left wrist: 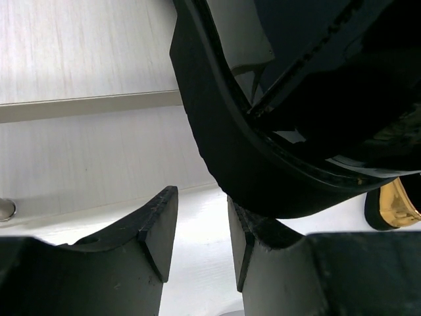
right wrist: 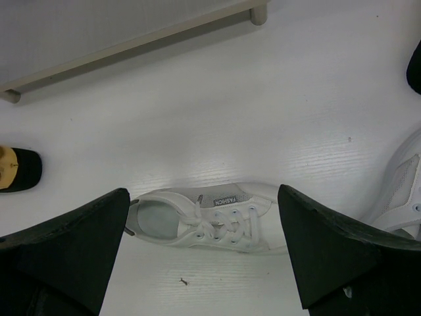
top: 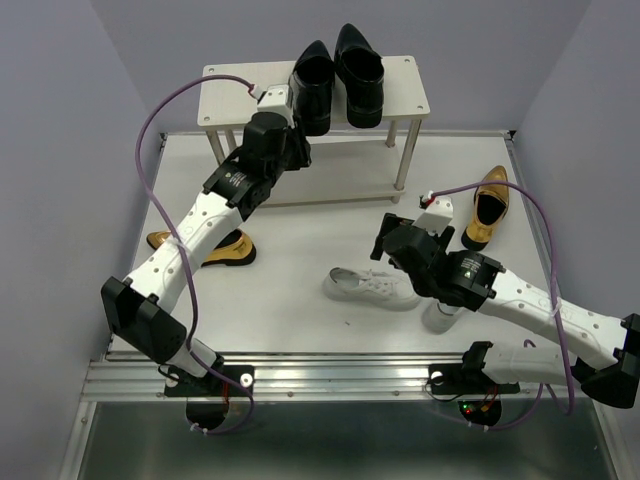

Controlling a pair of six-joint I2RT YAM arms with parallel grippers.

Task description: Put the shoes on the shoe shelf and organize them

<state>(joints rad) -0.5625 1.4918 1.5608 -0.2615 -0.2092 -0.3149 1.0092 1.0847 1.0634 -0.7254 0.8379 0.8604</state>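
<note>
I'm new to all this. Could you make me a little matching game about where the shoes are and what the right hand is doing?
Things:
1. black shoes
2. white sneakers
3. gold loafers
4. right hand

Places or states:
A. wide open
B. on the top board of the shelf
C. on the table, close to the right hand
D. on the table, one at each side

Pairs: 1-B, 2-C, 3-D, 4-A

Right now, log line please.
left claw: open, at black shoe heel | right claw: open over white sneaker | shelf: black pair on top | table: gold loafers, other sneaker
</note>
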